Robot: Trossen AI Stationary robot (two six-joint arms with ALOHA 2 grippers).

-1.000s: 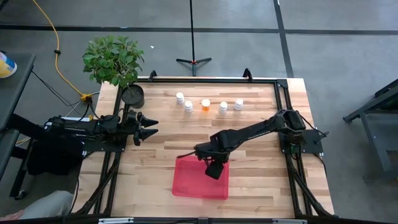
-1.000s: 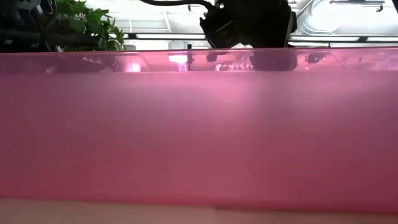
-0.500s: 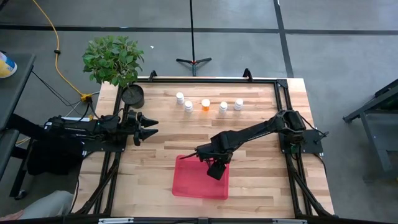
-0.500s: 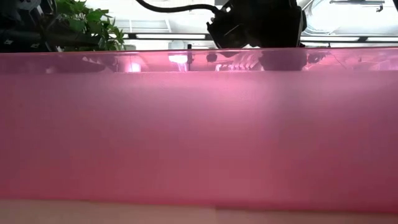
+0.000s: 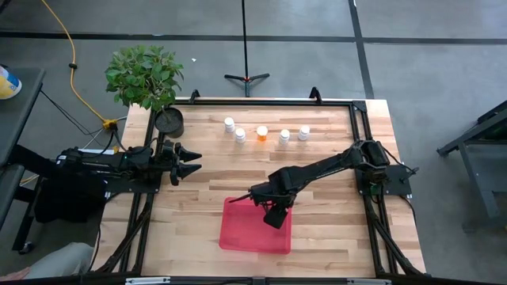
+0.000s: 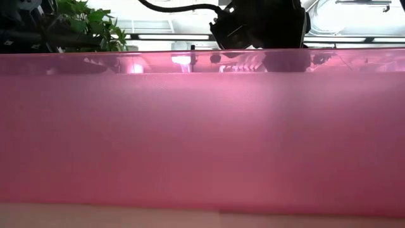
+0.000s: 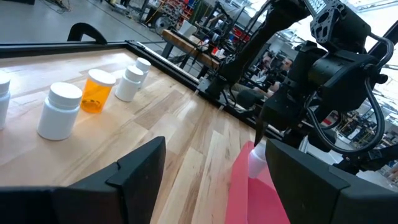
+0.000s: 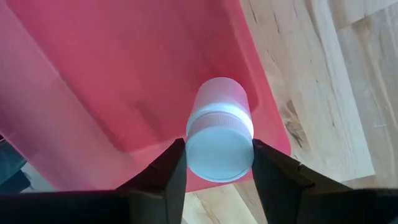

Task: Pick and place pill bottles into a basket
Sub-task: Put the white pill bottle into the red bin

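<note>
High view: the wooden worktop [image 5: 314, 146] with two dark arms, one at each side.
Basket: the red-pink basket [image 5: 242, 229] lies flat near the front edge of the worktop, about in the middle.
Right gripper: the right gripper [image 5: 273, 215] hangs over the back part of the basket.
Right fingers: the right wrist view shows one dark finger [image 8: 168, 171] on each side of a white bottle [image 8: 219, 140], touching it, so it is pinched between them.
Held bottle: it is just above the basket floor, near the basket's rim; its cap faces the camera.
Other bottles: a row of five near the back edge of the worktop, four white and an orange bottle [image 5: 261, 133] in the middle.
Left gripper: the left gripper [image 5: 190, 161] waits at the left edge of the worktop, its fingers spread apart and holding nothing.
Plant pot: a round black pot [image 5: 169, 120] stands at the back left corner.
</note>
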